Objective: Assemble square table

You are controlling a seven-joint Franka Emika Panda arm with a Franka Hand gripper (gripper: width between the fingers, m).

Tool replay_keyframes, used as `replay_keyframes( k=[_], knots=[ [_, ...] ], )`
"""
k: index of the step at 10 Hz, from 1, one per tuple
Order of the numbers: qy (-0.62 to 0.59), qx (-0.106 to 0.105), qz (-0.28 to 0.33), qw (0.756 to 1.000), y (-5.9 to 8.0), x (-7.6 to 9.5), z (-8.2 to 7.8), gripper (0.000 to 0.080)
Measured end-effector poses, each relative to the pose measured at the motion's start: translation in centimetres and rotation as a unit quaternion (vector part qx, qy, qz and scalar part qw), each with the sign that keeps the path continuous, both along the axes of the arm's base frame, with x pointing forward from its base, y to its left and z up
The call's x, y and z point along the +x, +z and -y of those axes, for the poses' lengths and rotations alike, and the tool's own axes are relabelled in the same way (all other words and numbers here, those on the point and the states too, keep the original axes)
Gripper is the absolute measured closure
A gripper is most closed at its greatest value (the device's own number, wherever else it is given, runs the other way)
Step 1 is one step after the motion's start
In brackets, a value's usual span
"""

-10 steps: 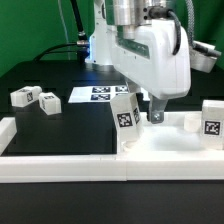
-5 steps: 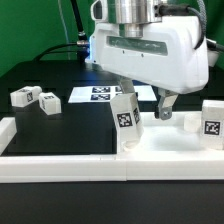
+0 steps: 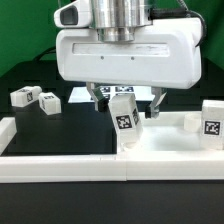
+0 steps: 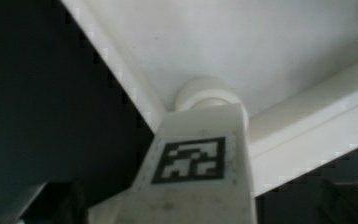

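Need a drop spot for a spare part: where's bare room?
Free: black table between the two loose legs, the upright leg and the border wall; bare panel between upright leg and the leg at exterior view's right. Crowded: under the open gripper straddling the upright leg.

The exterior view is shot from low down and pretty close, just outside the border wall (image 3: 60,166). It's aimed across the black table (image 3: 60,118) at the arm (image 3: 125,50), which is so near that the upper half of the picture gets filled by it. The wrist view is pointed steeply down from right above the tagged leg (image 3: 124,112) (image 4: 194,165), so close that it's all a bit blurred. That leg and the edge of the square panel (image 3: 170,142) (image 4: 300,40) beside it are what's shared by both views.
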State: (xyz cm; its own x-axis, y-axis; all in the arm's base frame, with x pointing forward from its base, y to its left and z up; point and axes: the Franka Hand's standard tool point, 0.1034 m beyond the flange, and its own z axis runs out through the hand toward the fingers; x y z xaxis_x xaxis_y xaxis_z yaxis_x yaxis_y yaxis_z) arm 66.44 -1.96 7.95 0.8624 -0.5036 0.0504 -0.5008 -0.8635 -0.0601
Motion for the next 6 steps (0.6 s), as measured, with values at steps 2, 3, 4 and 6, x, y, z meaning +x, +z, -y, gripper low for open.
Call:
replay_keyframes(
  k=[2, 3, 4, 6],
  knots=[
    [0.059, -0.007, 0.000, 0.998, -0.07, -0.04, 0.05, 0.0150],
    [0.038, -0.005, 0.000, 0.999, -0.06, -0.03, 0.00, 0.0150],
    [0.033, -0.004, 0.000, 0.999, -0.07, -0.04, 0.00, 0.0150],
    [-0.043, 0.003, -0.002, 0.999, -0.07, -0.03, -0.09, 0.0450]
  ],
)
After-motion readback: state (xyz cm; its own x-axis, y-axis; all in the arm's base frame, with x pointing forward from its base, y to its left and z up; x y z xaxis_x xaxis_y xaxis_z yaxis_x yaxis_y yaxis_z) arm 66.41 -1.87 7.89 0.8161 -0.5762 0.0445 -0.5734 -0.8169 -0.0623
